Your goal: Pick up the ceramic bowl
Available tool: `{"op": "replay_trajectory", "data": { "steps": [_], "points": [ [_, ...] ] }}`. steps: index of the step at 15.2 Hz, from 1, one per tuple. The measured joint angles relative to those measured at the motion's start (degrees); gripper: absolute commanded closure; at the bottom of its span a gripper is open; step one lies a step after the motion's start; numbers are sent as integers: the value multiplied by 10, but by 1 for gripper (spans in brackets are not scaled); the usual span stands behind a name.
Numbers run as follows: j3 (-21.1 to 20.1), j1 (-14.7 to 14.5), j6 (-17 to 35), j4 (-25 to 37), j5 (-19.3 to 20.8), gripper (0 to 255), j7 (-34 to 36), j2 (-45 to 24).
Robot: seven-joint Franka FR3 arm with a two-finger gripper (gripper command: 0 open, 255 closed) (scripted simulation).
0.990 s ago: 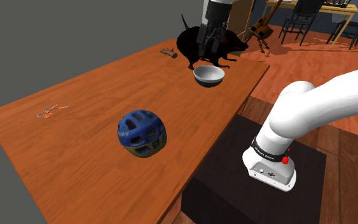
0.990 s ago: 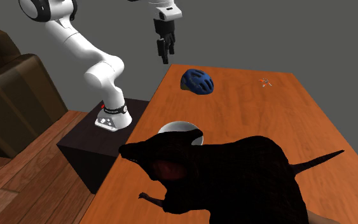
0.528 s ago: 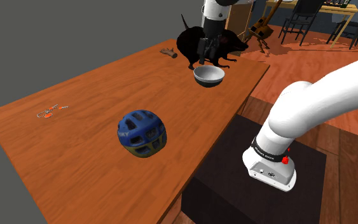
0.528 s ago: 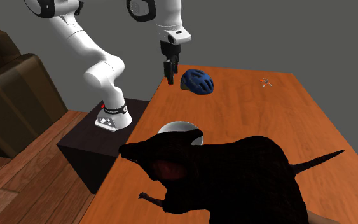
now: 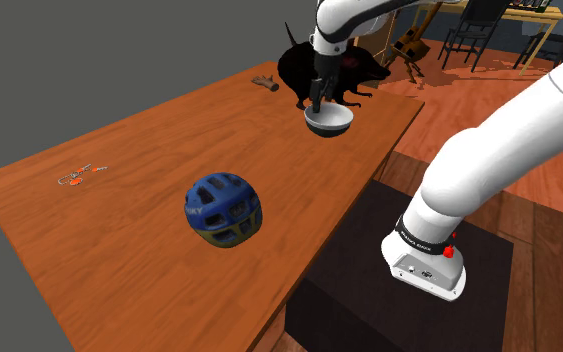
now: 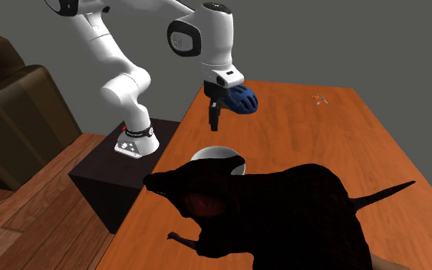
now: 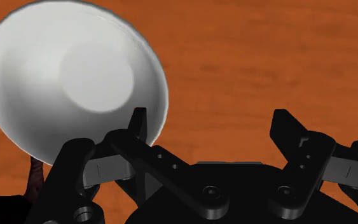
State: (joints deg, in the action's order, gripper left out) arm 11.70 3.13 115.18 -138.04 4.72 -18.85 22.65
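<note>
Near the table's [image 5: 139, 150] edge on the stand's [image 5: 359, 270] side, the bowl [image 5: 331, 122] is sitting upright on orange-brown wood, drawn plain grey-white. A big black animal figure [image 5: 337, 62] is standing just behind it in the shoulder view. In the second exterior view that figure [image 6: 283, 211] is looming in front and covering the bowl's [image 6: 218, 157] lower part. The white arm [image 5: 489, 150] is reaching over from the stand, and the gripper [image 5: 316, 100] is pointing down at the bowl's rim on the shoulder view's left. In the second exterior view the gripper [image 6: 214, 120] is hanging above the bowl with bare table showing between them. In the wrist view the gripper's [image 7: 212, 127] fingers are standing well apart, gripping nothing. One fingertip [image 7: 138, 122] is overlapping the bowl's [image 7: 75, 76] inner edge and the other fingertip [image 7: 284, 127] is lying over bare wood, so the rim is falling between them; whether either is touching it I cannot tell. A blue helmet [image 5: 223, 209] is resting further along the table, well apart from the bowl. A small orange-and-grey object [image 5: 81, 176] is lying near the table's edge on the shoulder view's left, and a small brown object [image 5: 264, 82] is lying beside the animal figure
</note>
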Motion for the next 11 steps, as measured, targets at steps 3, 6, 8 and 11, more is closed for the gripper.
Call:
{"op": "replay_trajectory", "data": {
  "steps": [3, 6, 8, 11],
  "points": [
    [17, 3, 38, 18, 8, 0, -33, -61],
    [23, 5, 66, 11, 10, 0, -43, -83],
    [24, 4, 82, 2, 10, 0, -43, -91],
    [26, 4, 105, -8, 9, 0, -45, -104]
  ]
}}
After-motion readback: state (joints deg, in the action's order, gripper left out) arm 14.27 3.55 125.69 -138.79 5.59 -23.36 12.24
